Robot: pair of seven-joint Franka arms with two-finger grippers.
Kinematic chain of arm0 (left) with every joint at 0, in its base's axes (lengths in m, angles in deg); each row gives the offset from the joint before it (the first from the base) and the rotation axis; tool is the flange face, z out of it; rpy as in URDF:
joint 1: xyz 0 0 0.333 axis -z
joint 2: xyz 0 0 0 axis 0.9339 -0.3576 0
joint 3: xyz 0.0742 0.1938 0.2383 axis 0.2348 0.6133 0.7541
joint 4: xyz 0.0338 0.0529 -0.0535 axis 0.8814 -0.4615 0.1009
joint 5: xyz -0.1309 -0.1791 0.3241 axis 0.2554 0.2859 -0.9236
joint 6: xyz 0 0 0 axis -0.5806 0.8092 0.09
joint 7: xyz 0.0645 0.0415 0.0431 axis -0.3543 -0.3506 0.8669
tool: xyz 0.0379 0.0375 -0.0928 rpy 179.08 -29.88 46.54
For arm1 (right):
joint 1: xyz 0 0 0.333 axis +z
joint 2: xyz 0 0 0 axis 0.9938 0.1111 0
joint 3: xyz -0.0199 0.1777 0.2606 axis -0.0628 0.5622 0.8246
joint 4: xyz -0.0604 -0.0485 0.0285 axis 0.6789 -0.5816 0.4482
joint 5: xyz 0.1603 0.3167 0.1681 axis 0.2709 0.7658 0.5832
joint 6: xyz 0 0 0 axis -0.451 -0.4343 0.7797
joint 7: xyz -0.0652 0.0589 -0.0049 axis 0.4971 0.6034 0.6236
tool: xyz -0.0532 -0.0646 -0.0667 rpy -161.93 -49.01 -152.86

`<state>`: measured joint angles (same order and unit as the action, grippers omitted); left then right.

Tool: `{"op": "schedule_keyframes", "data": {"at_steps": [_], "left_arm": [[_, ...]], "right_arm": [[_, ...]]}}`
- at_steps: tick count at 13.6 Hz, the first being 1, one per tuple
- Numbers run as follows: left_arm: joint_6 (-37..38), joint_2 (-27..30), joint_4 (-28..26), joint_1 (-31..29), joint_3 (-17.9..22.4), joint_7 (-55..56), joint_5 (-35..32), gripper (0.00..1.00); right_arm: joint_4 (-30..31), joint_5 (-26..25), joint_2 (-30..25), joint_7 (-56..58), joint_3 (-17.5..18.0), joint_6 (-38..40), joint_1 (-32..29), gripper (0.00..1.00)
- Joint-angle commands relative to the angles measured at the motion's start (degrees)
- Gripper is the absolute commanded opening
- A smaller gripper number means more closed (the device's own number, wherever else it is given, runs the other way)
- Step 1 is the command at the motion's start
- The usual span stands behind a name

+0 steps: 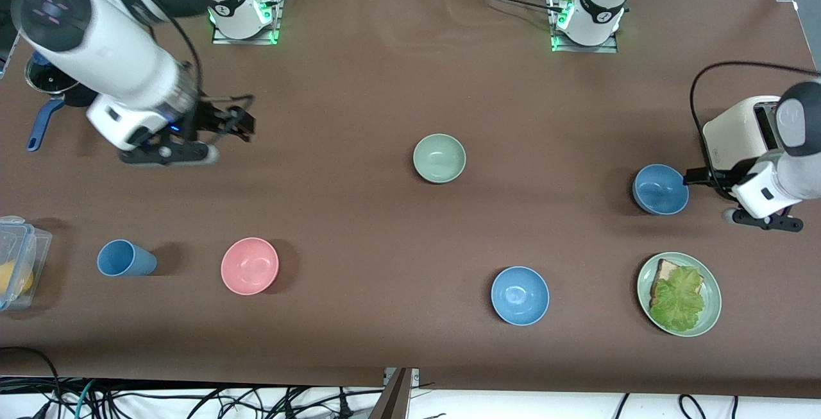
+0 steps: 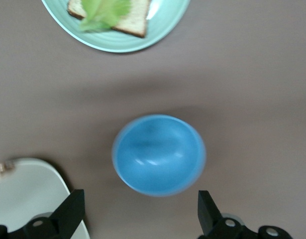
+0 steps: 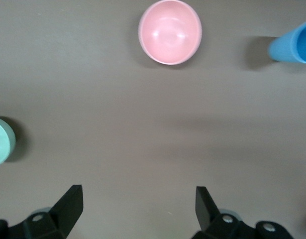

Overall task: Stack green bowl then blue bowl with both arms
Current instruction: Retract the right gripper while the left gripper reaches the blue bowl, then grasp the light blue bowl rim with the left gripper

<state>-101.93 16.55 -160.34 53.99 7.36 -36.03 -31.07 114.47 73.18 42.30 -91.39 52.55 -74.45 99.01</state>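
The pale green bowl sits upright near the middle of the table; its edge also shows in the right wrist view. One blue bowl sits toward the left arm's end, beside the toaster. My left gripper is open and empty, well above the table near this bowl; in the left wrist view the bowl lies just ahead of the open gripper. A look-alike blue bowl sits nearer to the front camera. My right gripper is open and empty over bare table toward the right arm's end.
A pink bowl and a blue cup lie toward the right arm's end. A green plate with bread and lettuce sits near the left gripper. A cream toaster, a pot and a plastic box stand at the table's ends.
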Motion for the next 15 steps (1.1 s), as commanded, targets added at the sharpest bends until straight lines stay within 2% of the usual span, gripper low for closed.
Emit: {"op": "schedule_keyframes", "data": {"at_steps": [1,3,5,6,7,8,10,13,14,15], "left_arm": [[-3.68,-3.09,-0.63,-0.77,-0.55,-10.57,-0.13,1.00],[-6.12,-3.10,-4.57,-0.77,-0.72,-14.79,-0.30,1.00],[-13.83,-3.01,-8.88,-0.85,-0.63,-20.15,-0.30,1.00],[-16.92,-3.36,-9.68,-1.12,-0.63,-22.26,-0.39,0.98],[-17.82,-3.80,-10.21,-1.21,-0.55,-23.85,-0.39,0.91],[-17.92,-4.06,-10.22,-1.12,-0.55,-24.56,-0.65,0.74],[-18.01,-5.03,-9.87,-1.21,-0.55,-24.83,-2.14,0.56],[-18.53,-6.52,-9.34,-1.21,-0.46,-24.92,-2.59,0.19],[-18.62,-6.61,-9.34,-1.12,-0.54,-24.92,-2.59,0.01],[-18.53,-6.44,-9.17,-1.12,-0.55,-24.92,-2.59,0.00]], "right_arm": [[2.27,0.93,-2.48,6.11,0.64,2.90,-7.80,1.00],[2.27,0.93,-2.75,6.29,-0.05,2.91,-8.71,1.00],[1.92,0.75,-3.01,5.68,-0.06,2.91,-8.62,1.00],[1.74,0.23,-3.01,6.29,-0.05,2.82,-8.62,1.00],[1.39,0.05,-2.66,6.21,-0.14,2.65,-8.71,1.00],[1.30,0.05,-2.31,6.12,-0.58,2.30,-8.79,1.00],[0.60,-0.13,-2.05,6.12,-0.67,1.68,-8.88,1.00],[-2.47,0.22,-0.91,6.12,-0.85,2.38,-9.06,1.00],[-2.56,-0.04,-0.99,5.95,-0.85,2.47,-8.97,1.00],[-2.56,-0.13,-1.25,5.94,-1.11,2.47,-8.88,1.00]]}}
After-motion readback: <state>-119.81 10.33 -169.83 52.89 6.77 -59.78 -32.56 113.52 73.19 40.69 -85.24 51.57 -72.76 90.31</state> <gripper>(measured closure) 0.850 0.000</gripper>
